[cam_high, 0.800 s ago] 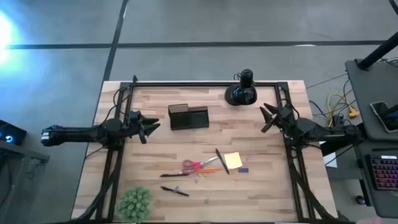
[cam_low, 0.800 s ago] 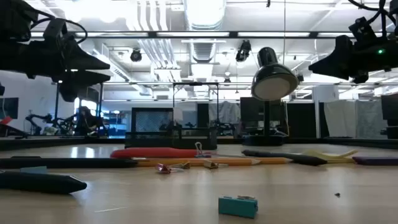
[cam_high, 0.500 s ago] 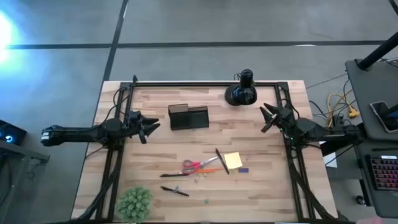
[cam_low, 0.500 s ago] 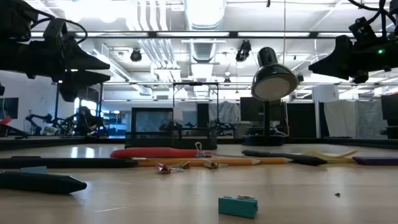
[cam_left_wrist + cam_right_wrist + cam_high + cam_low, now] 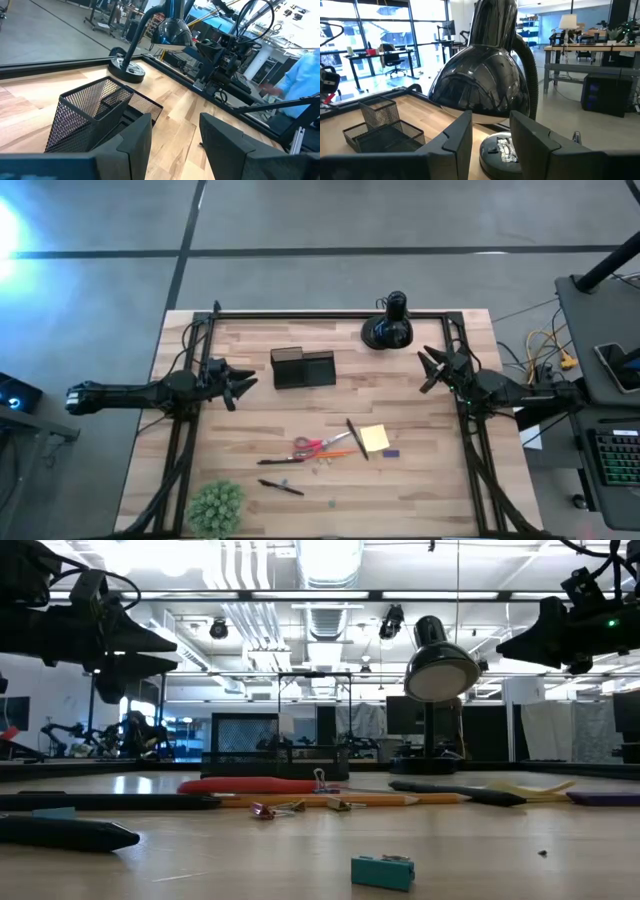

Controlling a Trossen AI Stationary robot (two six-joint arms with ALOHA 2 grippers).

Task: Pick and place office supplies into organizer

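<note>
Both arms idle at tabletop sides; left end effector and right end effector gape empty. Mesh organizer far-centre, scissors, sticky-note pad near-centre. Risk: desk lamp blocks right reach.

The left arm reached in from the table's left edge, its left gripper raised with fingers parted. The right arm mirrored it from the right edge, right gripper likewise aloft and parted.
</note>
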